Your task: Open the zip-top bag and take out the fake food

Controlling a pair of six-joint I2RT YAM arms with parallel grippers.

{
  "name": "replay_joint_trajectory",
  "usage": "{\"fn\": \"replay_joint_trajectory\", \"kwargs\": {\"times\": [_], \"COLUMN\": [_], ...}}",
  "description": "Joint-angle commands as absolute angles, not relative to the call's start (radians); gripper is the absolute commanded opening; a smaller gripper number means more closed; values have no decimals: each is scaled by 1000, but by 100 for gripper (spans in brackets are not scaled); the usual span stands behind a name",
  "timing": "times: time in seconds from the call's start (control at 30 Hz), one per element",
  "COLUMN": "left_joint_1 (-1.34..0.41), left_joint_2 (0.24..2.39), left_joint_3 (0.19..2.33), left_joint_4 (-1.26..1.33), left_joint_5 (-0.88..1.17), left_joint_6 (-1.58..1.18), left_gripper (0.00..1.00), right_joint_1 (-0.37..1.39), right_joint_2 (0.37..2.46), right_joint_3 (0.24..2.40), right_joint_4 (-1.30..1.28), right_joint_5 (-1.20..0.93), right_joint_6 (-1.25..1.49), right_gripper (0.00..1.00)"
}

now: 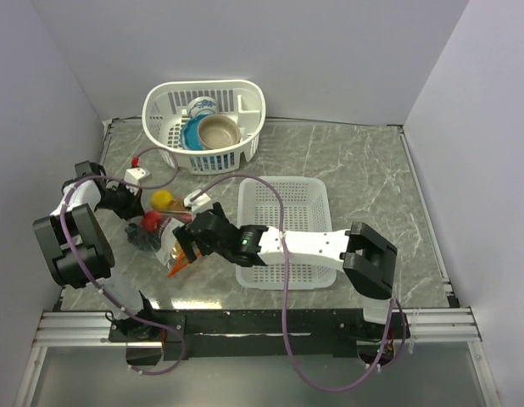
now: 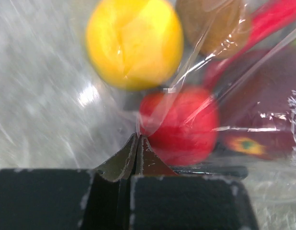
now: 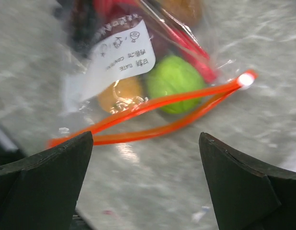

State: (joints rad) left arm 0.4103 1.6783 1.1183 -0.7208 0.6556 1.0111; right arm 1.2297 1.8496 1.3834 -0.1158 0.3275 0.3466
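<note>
The clear zip-top bag (image 1: 164, 236) lies on the table at the left, its orange-red zip strip (image 3: 153, 117) parted into a gaping mouth. Inside it I see a green lime (image 3: 176, 83), an orange fruit (image 3: 120, 93), a red chili (image 3: 193, 50), a red apple (image 2: 181, 123) and dark grapes (image 2: 267, 103). A yellow fruit (image 2: 133, 43) lies at the bag's closed end. My left gripper (image 2: 137, 139) is shut on the bag's closed end. My right gripper (image 3: 145, 148) is open and empty, just in front of the mouth.
A white mesh basket (image 1: 283, 231) stands right of the bag, under my right arm. Another white basket (image 1: 203, 123) at the back holds a blue bowl (image 1: 192, 136) and a beige bowl (image 1: 218, 131). Small white blocks (image 1: 136, 175) are the cameras on my grippers.
</note>
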Motion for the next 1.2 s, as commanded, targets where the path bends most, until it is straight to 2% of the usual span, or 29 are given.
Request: {"fn": "replay_joint_trajectory", "kwargs": {"times": [0.0,0.07,0.23,0.27,0.53,0.9,1.17], "left_joint_1": [474,489,489,488,486,480,428], "left_joint_2": [1715,1729,1695,1701,1733,1736,1714], "left_joint_3": [1072,1097,1078,1072,1054,1074,1039], "left_joint_4": [-710,-735,-680,-663,-655,-701,-700], "left_joint_5": [554,561,578,571,545,572,560], "left_joint_6": [1057,1054,1011,1005,1019,1035,1032], "left_gripper": [1,1,1,1,1,1,1], "right_joint_1": [1197,1189,1307,1313,1255,1190,1192], "right_joint_2": [1864,1878,1983,1990,2101,2146,2223], "right_joint_3": [1417,1424,1583,1583,1641,1629,1741], "right_joint_4": [-66,-52,-250,-245,-265,-92,-115], "right_joint_5": [150,68,539,551,492,394,365], "right_joint_6": [535,474,327,321,347,276,285], "right_gripper": [100,100,100,100,100,96,96]}}
